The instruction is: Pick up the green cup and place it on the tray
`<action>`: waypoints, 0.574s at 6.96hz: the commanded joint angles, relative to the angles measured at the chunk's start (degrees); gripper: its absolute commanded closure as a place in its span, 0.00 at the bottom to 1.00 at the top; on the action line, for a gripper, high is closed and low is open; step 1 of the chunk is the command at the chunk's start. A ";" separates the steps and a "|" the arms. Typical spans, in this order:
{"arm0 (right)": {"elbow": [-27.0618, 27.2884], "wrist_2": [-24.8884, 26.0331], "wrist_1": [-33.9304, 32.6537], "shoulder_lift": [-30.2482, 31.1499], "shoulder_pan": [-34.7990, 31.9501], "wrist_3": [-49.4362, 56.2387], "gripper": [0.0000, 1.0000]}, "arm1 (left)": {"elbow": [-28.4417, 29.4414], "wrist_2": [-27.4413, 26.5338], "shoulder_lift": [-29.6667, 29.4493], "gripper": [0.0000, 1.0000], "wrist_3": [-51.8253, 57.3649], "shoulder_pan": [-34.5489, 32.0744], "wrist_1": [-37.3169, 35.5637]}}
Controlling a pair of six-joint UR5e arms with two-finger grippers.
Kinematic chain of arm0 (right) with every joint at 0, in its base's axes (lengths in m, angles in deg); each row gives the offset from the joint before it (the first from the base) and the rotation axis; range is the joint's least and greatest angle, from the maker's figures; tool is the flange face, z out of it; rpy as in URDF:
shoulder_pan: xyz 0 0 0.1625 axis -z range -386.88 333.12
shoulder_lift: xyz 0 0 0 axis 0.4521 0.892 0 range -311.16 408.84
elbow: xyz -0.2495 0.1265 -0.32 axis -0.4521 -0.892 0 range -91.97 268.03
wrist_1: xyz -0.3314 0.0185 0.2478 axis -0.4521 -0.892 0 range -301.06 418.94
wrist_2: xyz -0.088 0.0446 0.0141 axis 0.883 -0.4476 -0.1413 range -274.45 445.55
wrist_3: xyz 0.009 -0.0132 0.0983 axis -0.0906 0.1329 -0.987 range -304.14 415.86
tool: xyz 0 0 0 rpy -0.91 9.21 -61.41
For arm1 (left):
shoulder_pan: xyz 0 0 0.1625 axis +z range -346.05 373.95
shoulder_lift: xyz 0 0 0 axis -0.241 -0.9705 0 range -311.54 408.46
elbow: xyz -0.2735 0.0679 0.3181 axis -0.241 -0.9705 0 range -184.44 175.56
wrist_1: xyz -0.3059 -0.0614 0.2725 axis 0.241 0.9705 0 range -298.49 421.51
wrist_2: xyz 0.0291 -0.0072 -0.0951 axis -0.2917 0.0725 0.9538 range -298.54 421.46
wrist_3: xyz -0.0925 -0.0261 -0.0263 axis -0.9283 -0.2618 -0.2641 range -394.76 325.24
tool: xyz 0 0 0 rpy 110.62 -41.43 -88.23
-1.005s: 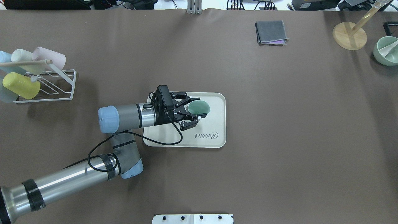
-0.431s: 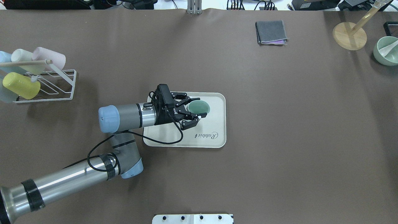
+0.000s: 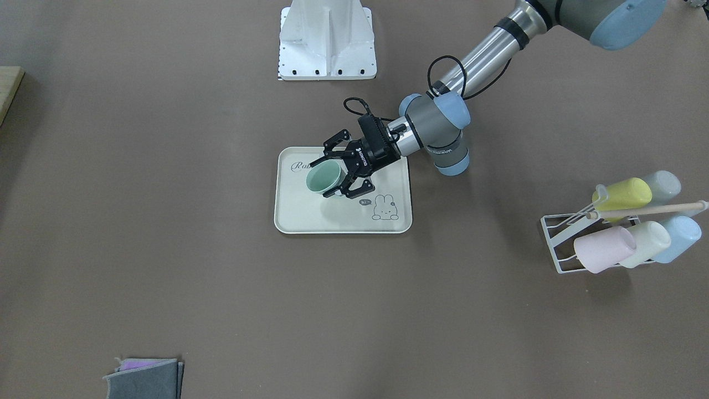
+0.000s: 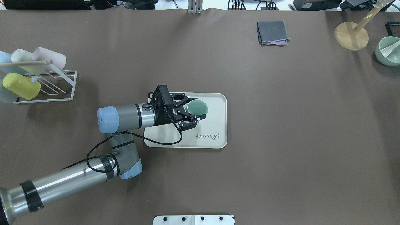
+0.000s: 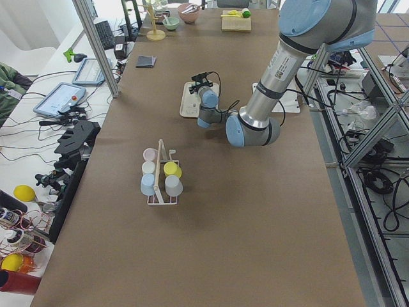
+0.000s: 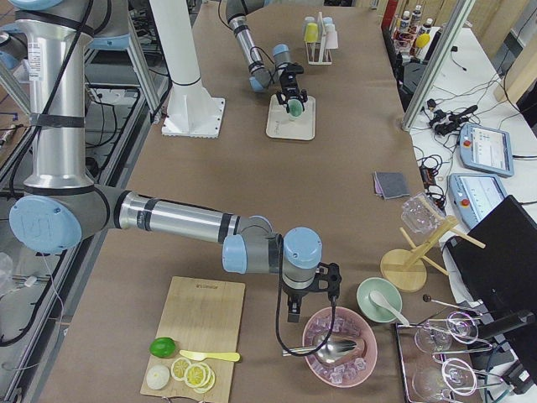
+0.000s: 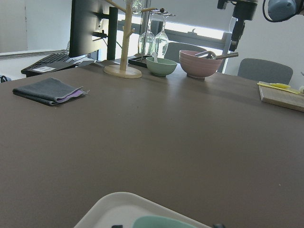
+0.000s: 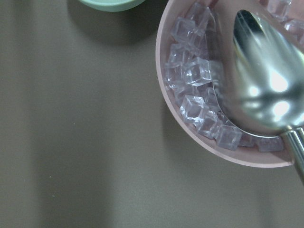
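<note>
The green cup point(image 4: 197, 107) is a mint tumbler, mouth up and slightly tilted, over the far right part of the cream tray point(image 4: 215, 125). My left gripper point(image 4: 196, 108) comes in from the side with a finger on each side of the cup and is opening around it. The front-facing view shows the cup point(image 3: 321, 180) in the fingers with its shadow on the tray point(image 3: 310, 219). The cup rim shows at the bottom of the left wrist view point(image 7: 161, 222). My right gripper point(image 6: 306, 294) hangs over a pink bowl of ice point(image 8: 228, 95); it is open.
A white wire rack point(image 4: 47, 84) with several pastel cups stands at the left. A folded grey cloth point(image 4: 272, 32), a wooden stand point(image 4: 351, 36) and a green bowl point(image 4: 387, 51) are at the far right. A metal spoon point(image 8: 266, 71) lies in the ice bowl.
My left gripper has shifted slightly left and the green cup has moved with it, now tilting a little more. The tray has not moved.
</note>
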 commanded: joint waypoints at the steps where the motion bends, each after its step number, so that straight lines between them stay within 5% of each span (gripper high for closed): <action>1: 0.01 -0.17 -0.06 0.03 0.00 0.00 0.00 | -0.75 0.00 1.96 0.01 0.11 -0.91 0.00; 4: -0.08 -1.31 -0.06 0.03 0.00 0.00 0.00 | -3.39 0.00 3.73 0.01 0.11 -1.71 -0.09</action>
